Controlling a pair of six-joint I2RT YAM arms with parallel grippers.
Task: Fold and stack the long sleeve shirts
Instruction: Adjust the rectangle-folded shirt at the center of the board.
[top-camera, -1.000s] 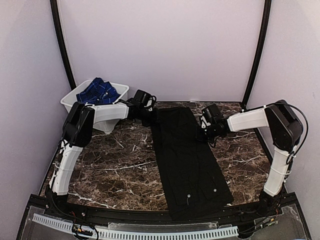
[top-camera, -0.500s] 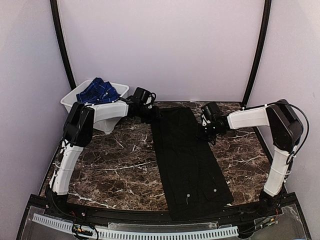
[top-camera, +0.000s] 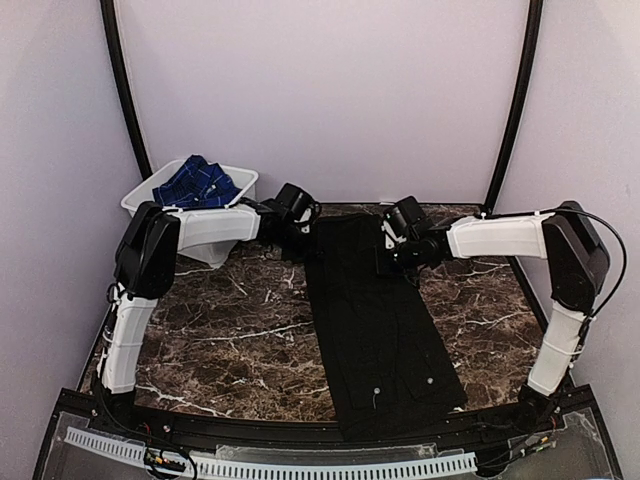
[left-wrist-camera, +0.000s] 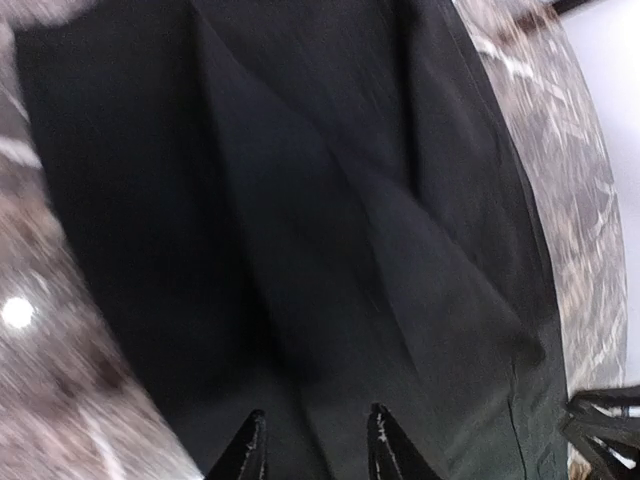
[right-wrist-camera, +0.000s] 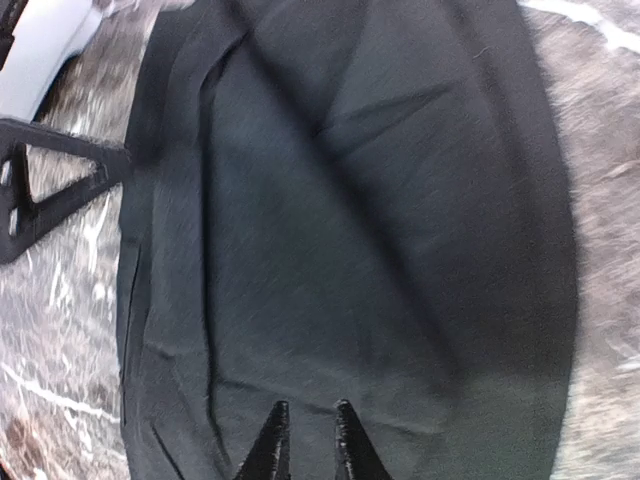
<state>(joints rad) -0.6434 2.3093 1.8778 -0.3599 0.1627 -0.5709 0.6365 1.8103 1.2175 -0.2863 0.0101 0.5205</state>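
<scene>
Both arms have swung inward, so the left gripper (left-wrist-camera: 315, 450) and right gripper (right-wrist-camera: 307, 442) now hover over the far end of the black shirt (top-camera: 375, 320). Left jaws are spread. Right jaws are narrowly parted, pinching nothing visible. The shirt lies as a long creased strip from far centre to the marble table's (top-camera: 230, 330) near edge. The blue checked shirt (top-camera: 195, 183) sits crumpled in the white tub (top-camera: 247, 179), far left. A pinch catching only the top layer would likely pull the strip's folds apart.
</scene>
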